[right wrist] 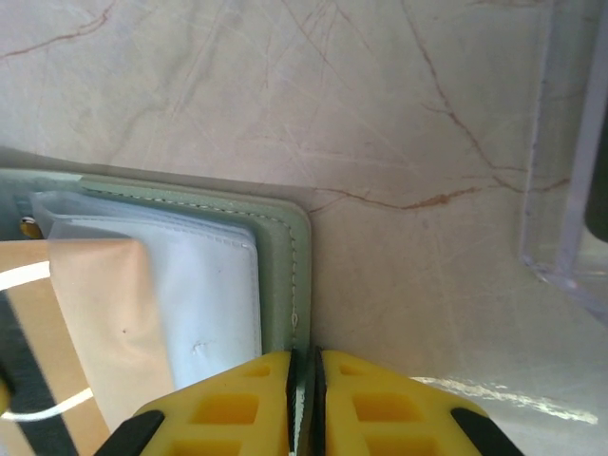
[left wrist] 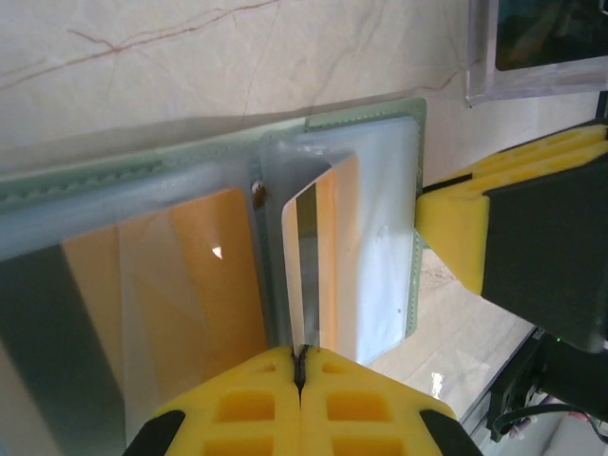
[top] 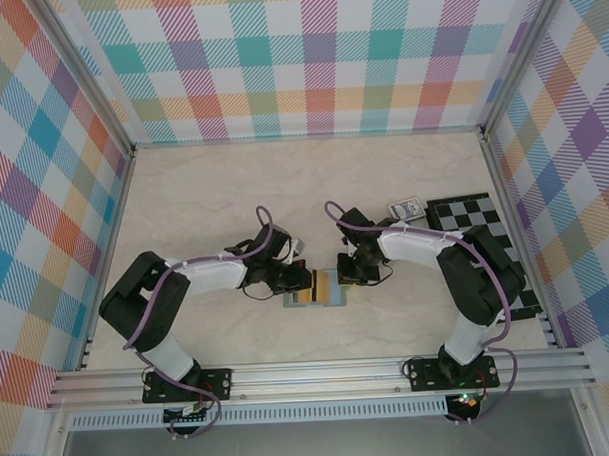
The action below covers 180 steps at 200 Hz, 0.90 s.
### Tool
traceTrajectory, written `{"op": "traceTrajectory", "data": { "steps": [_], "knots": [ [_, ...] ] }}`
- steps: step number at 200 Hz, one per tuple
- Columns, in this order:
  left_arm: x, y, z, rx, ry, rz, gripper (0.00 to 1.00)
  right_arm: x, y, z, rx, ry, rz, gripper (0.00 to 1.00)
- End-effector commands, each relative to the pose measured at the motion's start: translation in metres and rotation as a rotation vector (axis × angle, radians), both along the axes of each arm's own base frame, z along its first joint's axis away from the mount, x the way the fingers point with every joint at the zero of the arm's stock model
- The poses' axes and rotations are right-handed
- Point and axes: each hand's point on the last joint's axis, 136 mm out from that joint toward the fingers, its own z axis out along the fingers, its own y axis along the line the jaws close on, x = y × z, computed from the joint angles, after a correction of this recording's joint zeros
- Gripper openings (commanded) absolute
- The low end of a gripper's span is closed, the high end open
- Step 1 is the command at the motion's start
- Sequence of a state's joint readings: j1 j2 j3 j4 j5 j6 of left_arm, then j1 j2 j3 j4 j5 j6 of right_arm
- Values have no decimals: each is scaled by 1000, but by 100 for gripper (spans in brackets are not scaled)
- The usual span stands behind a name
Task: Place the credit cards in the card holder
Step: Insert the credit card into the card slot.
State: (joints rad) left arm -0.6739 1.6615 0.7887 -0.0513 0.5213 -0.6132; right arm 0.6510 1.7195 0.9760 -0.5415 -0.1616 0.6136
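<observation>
The card holder lies open on the pale marble table, near the front edge and between my two arms. My left gripper is closed, its yellow fingers pressed together on the lower edge of an orange-tan card with a dark stripe, and that card stands tilted up, partway into the holder's right-hand pocket. My right gripper is pinched onto the sage-green outer edge of the holder at its right side; the stitched green rim runs straight down between my fingertips. In the left wrist view, one yellow finger of that right gripper touches the holder's right edge. Another orange-yellow card with a dark stripe sits inside the holder's clear pockets, covering most of the left half. The pale blue-grey lining to the right of the tilted card is bare. Beyond the holder, towards the right wall, lies a black-and-white checkerboard with a small card pack just beside its left corner, well apart from both grippers.
</observation>
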Motion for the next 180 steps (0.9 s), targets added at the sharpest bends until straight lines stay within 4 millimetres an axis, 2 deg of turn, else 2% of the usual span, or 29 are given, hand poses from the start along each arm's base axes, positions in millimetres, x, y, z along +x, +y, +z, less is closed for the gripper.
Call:
{"op": "traceTrajectory", "data": {
  "steps": [1, 52, 115, 180],
  "knots": [
    [-8, -5, -9, 24, 52, -10, 0, -3, 9, 3, 40, -1, 13, 14],
    [11, -13, -3, -10, 29, 126, 8, -7, 12, 4, 65, 12, -3, 14],
    [4, -27, -7, 12, 26, 87, 14, -8, 9, 5, 59, 16, -10, 14],
    [6, -34, 0, 20, -13, 28, 29, -6, 10, 5, 55, 8, -7, 14]
  ]
}}
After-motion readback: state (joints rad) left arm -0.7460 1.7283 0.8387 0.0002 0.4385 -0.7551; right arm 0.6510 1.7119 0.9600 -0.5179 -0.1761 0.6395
